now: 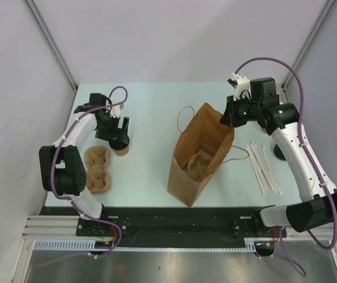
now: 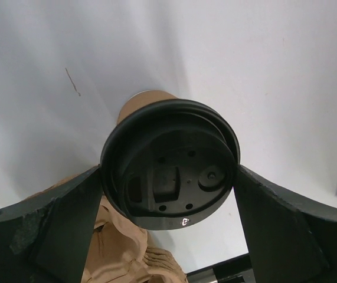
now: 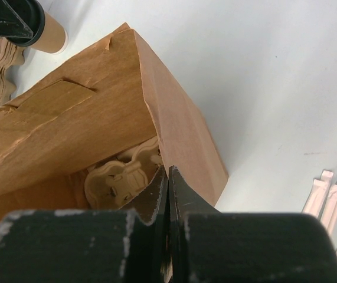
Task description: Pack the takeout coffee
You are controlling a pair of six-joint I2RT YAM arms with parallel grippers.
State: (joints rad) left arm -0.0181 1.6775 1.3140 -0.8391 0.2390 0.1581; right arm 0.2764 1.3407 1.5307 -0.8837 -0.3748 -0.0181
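Two arms with glossy white link shells and matte black joint housings; a purple cable point(image 1: 303, 88) loops along each; black grippers with scuffed fingers point(image 2: 286, 230).

You see a brown paper bag point(image 1: 199, 159) standing open at centre frame, a moulded pulp tray point(image 1: 199, 165) inside; stacked pulp carriers point(image 1: 98, 170) lie left, wrapped straws point(image 1: 264, 168) right.
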